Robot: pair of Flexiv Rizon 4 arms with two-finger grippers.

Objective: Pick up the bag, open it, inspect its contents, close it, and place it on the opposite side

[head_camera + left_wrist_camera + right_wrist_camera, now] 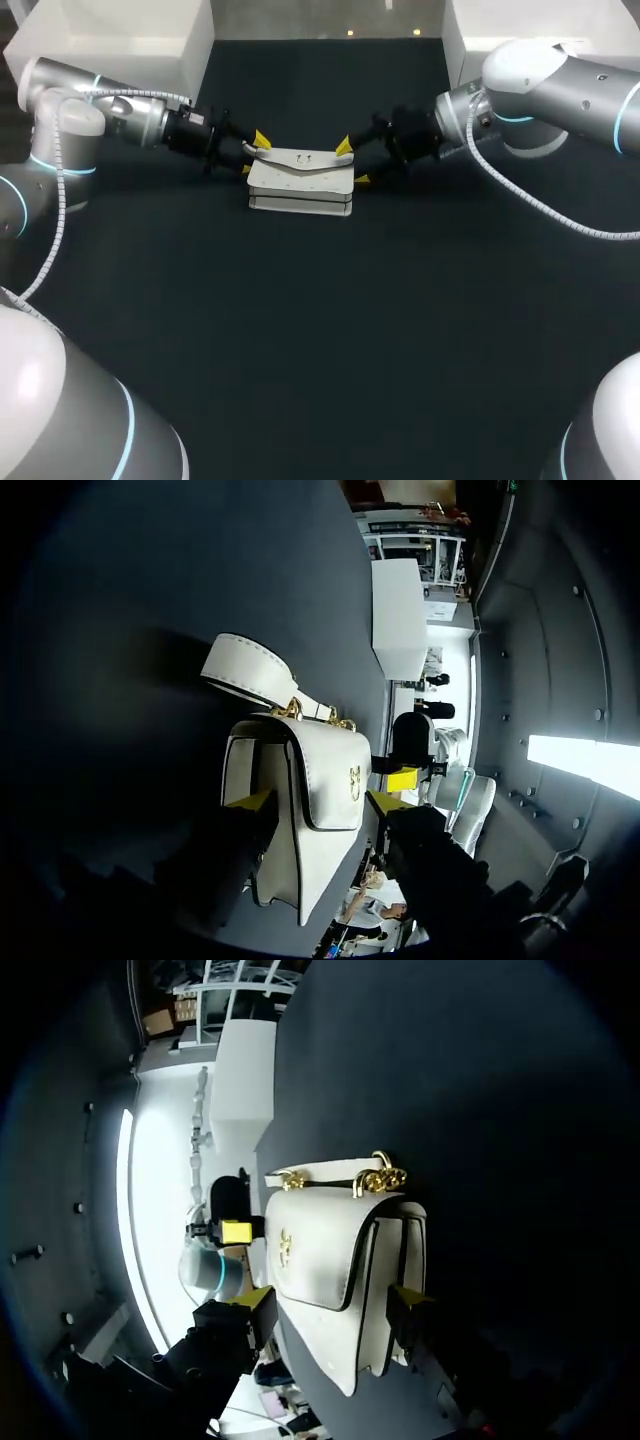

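Observation:
A white flap bag (300, 172) with a gold clasp on its upturned flap sits mid-table, a little towards the back. My left gripper (255, 156) is at its left end. In the left wrist view the bag (325, 780) fills the gap of that gripper (318, 801), one yellow tip against the flap side and one against the back. My right gripper (352, 164) is closing on the right end the same way, not yet shut across the bag (320, 1250) in its own view (336, 1300). The white strap (250, 670) with gold links trails off the bag's top edge. I cannot tell whether the bag rests on the table.
The dark table (300, 350) stretches wide in front of the bag. A white box (110, 40) stands at the back left corner and another white box (500, 30) at the back right.

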